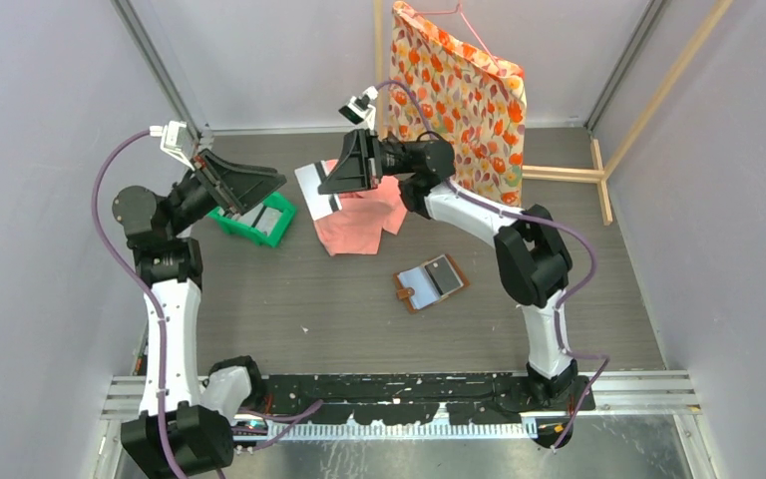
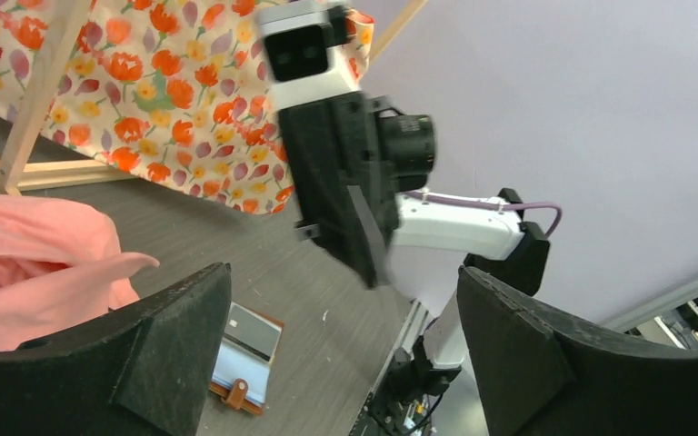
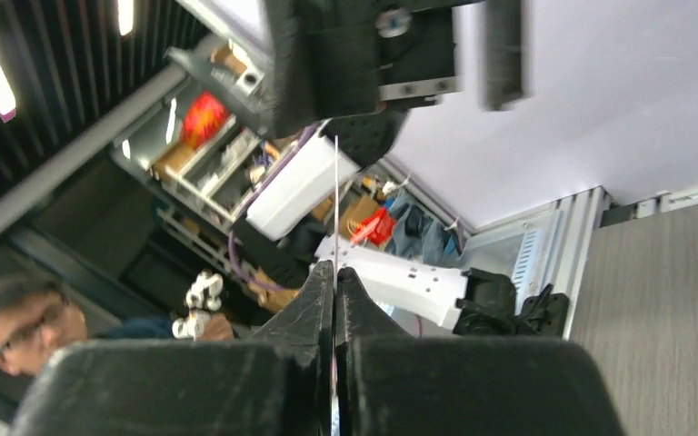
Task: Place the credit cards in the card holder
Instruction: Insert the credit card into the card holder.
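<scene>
Brown leather card holder [image 1: 429, 282] open flat on the grey worktop [image 1: 289, 309], pale pockets up, well apart from both arms. Right gripper [image 1: 331, 180] pressed together, pinching a white credit card [image 1: 311, 188] with a dark stripe, raised over the edge of a pink cloth [image 1: 359, 228]; edge-on from its own wrist view, only a thin line between the fingers. Left gripper [image 2: 343, 272] spread wide, nothing between its pads, above a green tray [image 1: 277, 232] with another pale card [image 1: 259, 216] inside. Floral cloth [image 1: 464, 95] hanging at the back.
</scene>
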`<control>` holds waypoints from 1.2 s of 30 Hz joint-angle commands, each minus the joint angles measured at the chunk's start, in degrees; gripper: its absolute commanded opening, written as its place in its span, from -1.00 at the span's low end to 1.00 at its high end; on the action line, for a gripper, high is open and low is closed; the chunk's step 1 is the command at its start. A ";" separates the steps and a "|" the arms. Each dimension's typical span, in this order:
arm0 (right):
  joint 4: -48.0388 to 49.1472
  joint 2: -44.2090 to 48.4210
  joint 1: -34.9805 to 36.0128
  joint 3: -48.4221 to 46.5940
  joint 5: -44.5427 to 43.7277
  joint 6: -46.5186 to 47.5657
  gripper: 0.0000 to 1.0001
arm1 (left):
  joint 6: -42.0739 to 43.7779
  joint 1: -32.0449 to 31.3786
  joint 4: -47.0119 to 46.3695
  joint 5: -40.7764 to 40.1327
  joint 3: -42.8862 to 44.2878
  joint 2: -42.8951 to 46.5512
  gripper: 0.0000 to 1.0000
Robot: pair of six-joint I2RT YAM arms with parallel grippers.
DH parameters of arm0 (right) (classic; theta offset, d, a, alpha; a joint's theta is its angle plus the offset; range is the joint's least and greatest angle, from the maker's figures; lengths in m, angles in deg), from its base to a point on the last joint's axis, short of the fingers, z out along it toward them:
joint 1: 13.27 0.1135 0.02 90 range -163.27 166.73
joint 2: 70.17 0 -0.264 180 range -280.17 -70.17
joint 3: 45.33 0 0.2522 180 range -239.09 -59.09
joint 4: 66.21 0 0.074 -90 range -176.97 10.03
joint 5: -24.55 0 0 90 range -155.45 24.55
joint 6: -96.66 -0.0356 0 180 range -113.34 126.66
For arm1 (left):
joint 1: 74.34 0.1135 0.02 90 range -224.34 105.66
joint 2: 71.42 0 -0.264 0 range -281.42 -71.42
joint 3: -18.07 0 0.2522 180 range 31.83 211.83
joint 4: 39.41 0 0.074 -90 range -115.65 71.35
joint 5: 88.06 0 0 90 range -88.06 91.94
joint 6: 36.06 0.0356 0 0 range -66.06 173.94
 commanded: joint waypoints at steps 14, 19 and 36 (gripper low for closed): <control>1.50 18.07 4.45 7.49 22.01 7.96 -0.98 | -13.03 -4.20 -14.95 1.81 -1.85 4.06 1.00; -15.24 22.14 -4.45 17.80 20.03 22.08 -0.98 | -7.16 -5.46 3.07 0.29 -4.01 4.74 1.00; -136.03 42.47 -19.84 25.63 -16.87 128.35 -0.95 | 5.81 -39.49 16.28 -28.35 -16.21 -1.75 0.46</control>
